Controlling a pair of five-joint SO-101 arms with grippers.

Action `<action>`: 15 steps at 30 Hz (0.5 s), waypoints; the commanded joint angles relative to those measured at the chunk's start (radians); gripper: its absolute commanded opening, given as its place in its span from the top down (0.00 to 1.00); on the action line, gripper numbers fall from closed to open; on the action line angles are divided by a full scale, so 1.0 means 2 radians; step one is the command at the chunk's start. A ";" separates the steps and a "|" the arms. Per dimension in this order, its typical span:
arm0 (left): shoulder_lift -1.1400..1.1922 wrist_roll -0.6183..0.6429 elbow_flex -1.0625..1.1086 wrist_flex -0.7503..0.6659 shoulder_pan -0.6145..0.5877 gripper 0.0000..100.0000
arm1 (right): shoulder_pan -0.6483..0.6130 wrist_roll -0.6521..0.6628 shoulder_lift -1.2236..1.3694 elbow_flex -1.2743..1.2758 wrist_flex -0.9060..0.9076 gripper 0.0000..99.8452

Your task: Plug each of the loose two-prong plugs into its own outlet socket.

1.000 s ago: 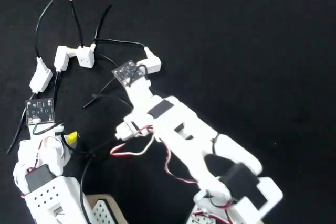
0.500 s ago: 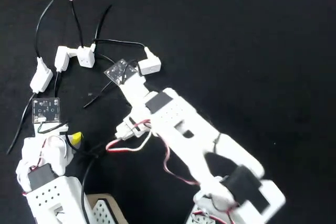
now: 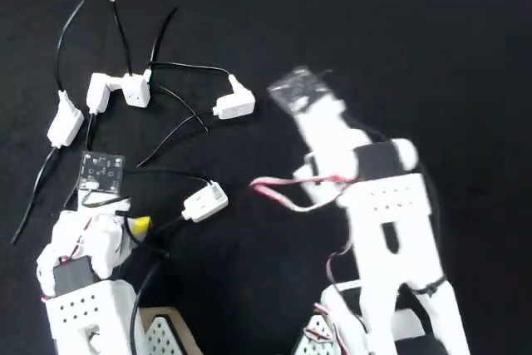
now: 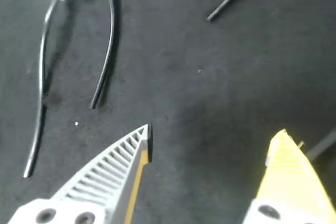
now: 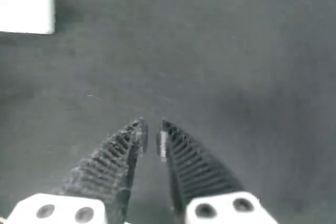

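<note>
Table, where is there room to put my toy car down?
The big bare patch is the table on its right side, between the right arm and the right edge, up to the far edge. A smaller one lies between that arm and the near plug. The far left is crowded with plugs and cords, by the left arm.
</note>
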 commanded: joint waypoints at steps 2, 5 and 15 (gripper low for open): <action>-0.004 0.077 -0.055 0.007 0.017 0.65 | 0.092 0.005 -0.026 0.095 -0.105 0.99; -0.005 0.119 -0.059 -0.004 0.035 0.68 | 0.115 0.006 -0.105 0.206 -0.209 0.99; -0.005 0.129 0.053 -0.130 0.079 0.89 | 0.117 -0.013 -0.399 0.461 -0.312 0.99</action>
